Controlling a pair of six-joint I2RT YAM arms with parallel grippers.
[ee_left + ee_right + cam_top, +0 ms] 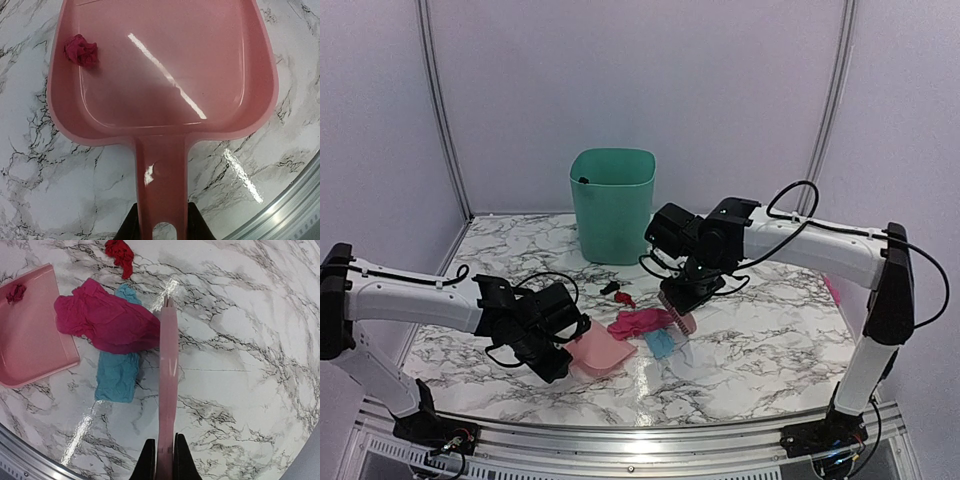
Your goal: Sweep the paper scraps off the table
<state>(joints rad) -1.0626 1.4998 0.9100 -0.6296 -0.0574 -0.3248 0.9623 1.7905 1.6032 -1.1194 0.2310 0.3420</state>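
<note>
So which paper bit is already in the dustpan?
The tiny crumpled dark-pink scrap, alone inside the dustpan. The big pink scrap, blue scrap and red scrap lie on the table.

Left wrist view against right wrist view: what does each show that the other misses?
Only left wrist: the left gripper shut on the dustpan handle. Only right wrist: the right gripper holding the brush, with a magenta scrap and a blue scrap beside it and a red scrap farther off, all on the table. Both: the dustpan with one small crumpled scrap inside, and the marble table.
</note>
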